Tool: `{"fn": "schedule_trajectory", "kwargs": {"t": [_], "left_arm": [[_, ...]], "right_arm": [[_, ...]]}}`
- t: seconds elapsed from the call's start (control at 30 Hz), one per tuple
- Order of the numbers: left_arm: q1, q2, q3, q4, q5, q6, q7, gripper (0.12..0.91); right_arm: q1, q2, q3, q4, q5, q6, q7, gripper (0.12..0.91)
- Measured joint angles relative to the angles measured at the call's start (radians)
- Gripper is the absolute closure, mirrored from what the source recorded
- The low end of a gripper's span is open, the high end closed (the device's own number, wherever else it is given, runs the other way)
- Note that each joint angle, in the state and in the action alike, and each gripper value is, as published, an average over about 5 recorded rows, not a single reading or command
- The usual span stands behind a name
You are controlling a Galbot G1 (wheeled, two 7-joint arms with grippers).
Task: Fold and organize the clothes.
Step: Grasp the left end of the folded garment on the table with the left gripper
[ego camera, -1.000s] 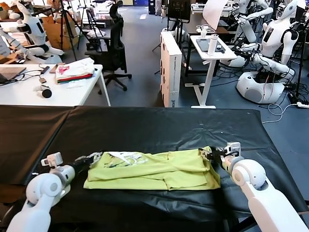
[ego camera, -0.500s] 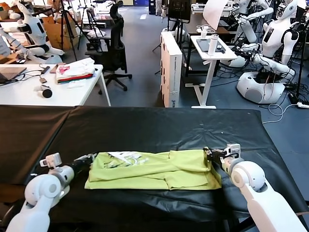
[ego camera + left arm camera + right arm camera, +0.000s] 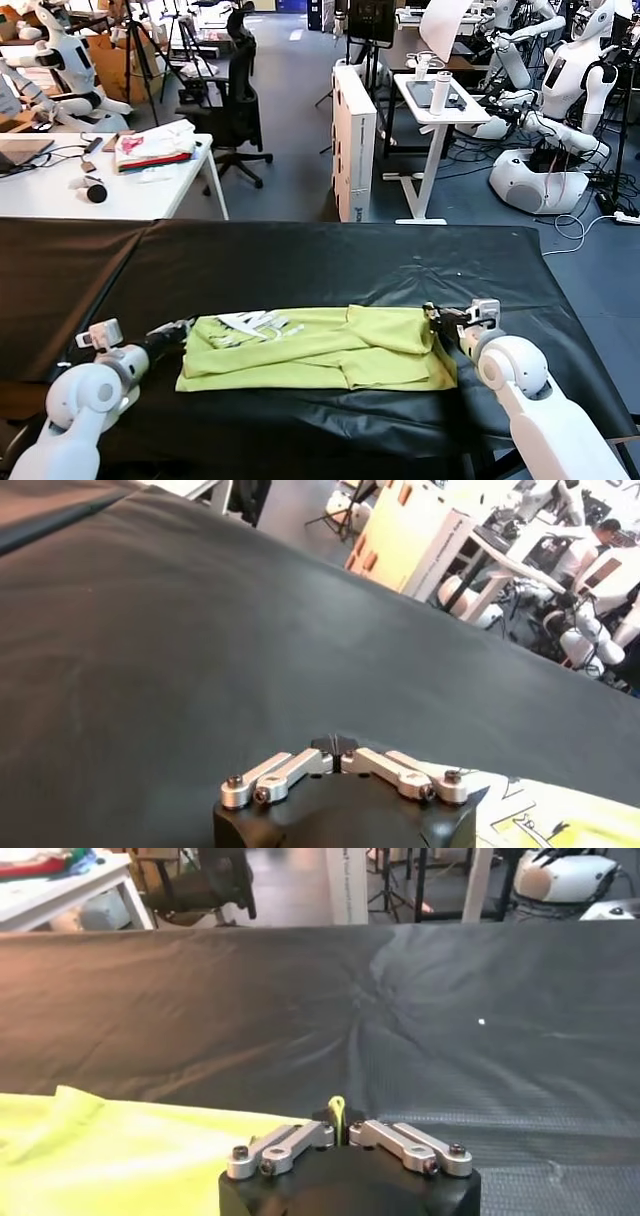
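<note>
T-shirt [image 3: 320, 348] between both low claws

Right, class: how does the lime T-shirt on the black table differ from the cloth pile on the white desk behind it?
Colour: the T-shirt is lime with a white print; the cloth pile mixes white, pink and red. Pose: the T-shirt lies flat in a long band; the pile is heaped. Place: the T-shirt lies between the left tool and right tool on the black table; the pile sits on the white desk behind. Both are fabric.
</note>
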Motion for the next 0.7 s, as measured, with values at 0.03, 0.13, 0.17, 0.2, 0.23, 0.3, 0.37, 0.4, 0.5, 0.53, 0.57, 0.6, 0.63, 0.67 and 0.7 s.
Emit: {"fn": "schedule_trajectory", "kwargs": {"t": [0.03,0.13,0.17,0.2,0.23,0.3,0.37,0.4,0.5,0.53,0.57,0.6,0.63,0.67,0.7], "left_arm": [[0.001,0.003,-0.003,-0.001,-0.001,-0.001,-0.001,0.574],[0.005,0.017,-0.015,-0.004,-0.010,0.001,-0.003,0.385],[0.007,0.023,-0.019,-0.005,-0.018,0.003,-0.005,0.328],[0.011,0.029,-0.024,-0.007,-0.030,0.007,-0.007,0.262],[0.016,0.037,-0.030,-0.011,-0.049,0.014,-0.009,0.215],[0.032,0.059,-0.042,-0.021,-0.099,0.033,-0.012,0.151],[0.056,0.091,-0.058,-0.034,-0.163,0.046,-0.011,0.132],[0.070,0.109,-0.067,-0.041,-0.196,0.049,-0.011,0.127],[0.117,0.163,-0.095,-0.065,-0.292,0.049,-0.007,0.124],[0.133,0.178,-0.105,-0.072,-0.315,0.049,-0.003,0.123],[0.149,0.190,-0.114,-0.078,-0.332,0.050,0.002,0.123],[0.163,0.200,-0.121,-0.082,-0.342,0.050,0.009,0.123],[0.177,0.207,-0.126,-0.084,-0.349,0.050,0.019,0.123],[0.189,0.212,-0.130,-0.086,-0.352,0.050,0.029,0.123],[0.200,0.215,-0.132,-0.086,-0.353,0.050,0.040,0.123]], "right_arm": [[-0.004,-0.004,0.003,0.006,0.002,0.021,-0.005,0.445],[-0.023,-0.019,0.014,0.029,0.003,0.090,-0.029,0.261],[-0.031,-0.024,0.019,0.038,0.003,0.115,-0.040,0.218],[-0.040,-0.030,0.024,0.048,0.003,0.141,-0.052,0.175],[-0.052,-0.037,0.030,0.059,0.002,0.169,-0.064,0.149],[-0.079,-0.051,0.042,0.083,-0.007,0.226,-0.090,0.128],[-0.116,-0.066,0.060,0.113,-0.030,0.295,-0.119,0.121],[-0.138,-0.072,0.070,0.128,-0.045,0.332,-0.132,0.120],[-0.221,-0.081,0.112,0.174,-0.102,0.458,-0.169,0.118],[-0.253,-0.080,0.129,0.188,-0.121,0.500,-0.178,0.118],[-0.288,-0.077,0.147,0.203,-0.141,0.544,-0.188,0.118],[-0.326,-0.073,0.166,0.217,-0.160,0.587,-0.198,0.118],[-0.363,-0.068,0.185,0.231,-0.174,0.625,-0.207,0.118],[-0.400,-0.061,0.204,0.244,-0.187,0.662,-0.216,0.118],[-0.438,-0.054,0.223,0.256,-0.197,0.696,-0.224,0.118]]}}
